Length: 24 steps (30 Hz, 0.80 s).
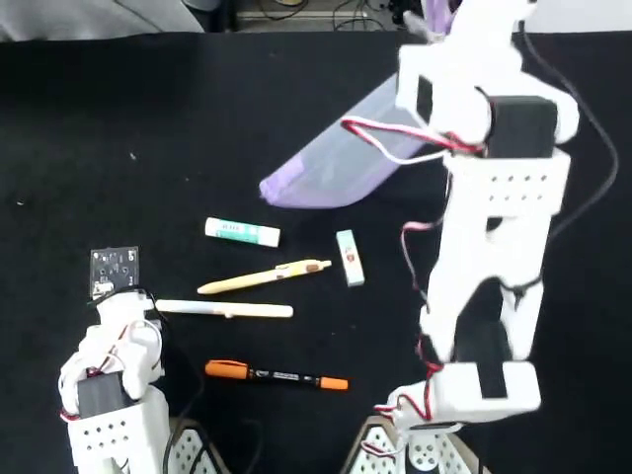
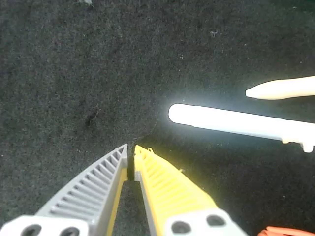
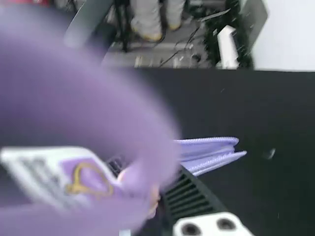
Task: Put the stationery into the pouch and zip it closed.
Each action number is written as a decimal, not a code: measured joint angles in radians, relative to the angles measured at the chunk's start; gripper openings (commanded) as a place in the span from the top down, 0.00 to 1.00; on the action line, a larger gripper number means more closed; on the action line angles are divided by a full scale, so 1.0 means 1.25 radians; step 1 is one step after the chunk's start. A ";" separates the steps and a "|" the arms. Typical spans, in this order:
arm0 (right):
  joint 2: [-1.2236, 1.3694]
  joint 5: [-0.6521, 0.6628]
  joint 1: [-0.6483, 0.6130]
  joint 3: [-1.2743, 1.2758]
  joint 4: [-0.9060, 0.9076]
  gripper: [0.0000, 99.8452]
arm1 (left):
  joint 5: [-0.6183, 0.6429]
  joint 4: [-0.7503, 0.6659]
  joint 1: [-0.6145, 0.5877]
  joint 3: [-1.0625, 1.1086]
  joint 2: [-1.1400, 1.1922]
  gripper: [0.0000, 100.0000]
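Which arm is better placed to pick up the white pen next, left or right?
Probably left. The left gripper, shut and empty, is beside the white pen; the right gripper holds the pouch.

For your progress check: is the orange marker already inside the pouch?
No, the orange marker lies on the table, apart from the pouch.

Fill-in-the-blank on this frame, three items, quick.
The pouch is ___. The white pen lies between the yellow pen and the ___-capped marker. The left gripper has its fingers ___ (open/shut).
Missing: purple; orange; shut.
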 measured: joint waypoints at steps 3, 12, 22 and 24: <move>-0.045 0.043 -0.039 0.001 0.072 0.99 | 0.000 0.000 0.000 0.000 0.000 0.97; -0.189 0.075 -0.101 0.183 0.107 0.99 | 0.000 0.000 0.000 0.000 0.000 0.97; -0.422 0.076 -0.195 0.565 0.058 0.99 | 0.000 0.000 0.000 0.000 0.000 0.97; -0.490 0.076 -0.198 0.658 0.010 0.99 | 0.000 0.000 0.000 0.000 0.000 0.97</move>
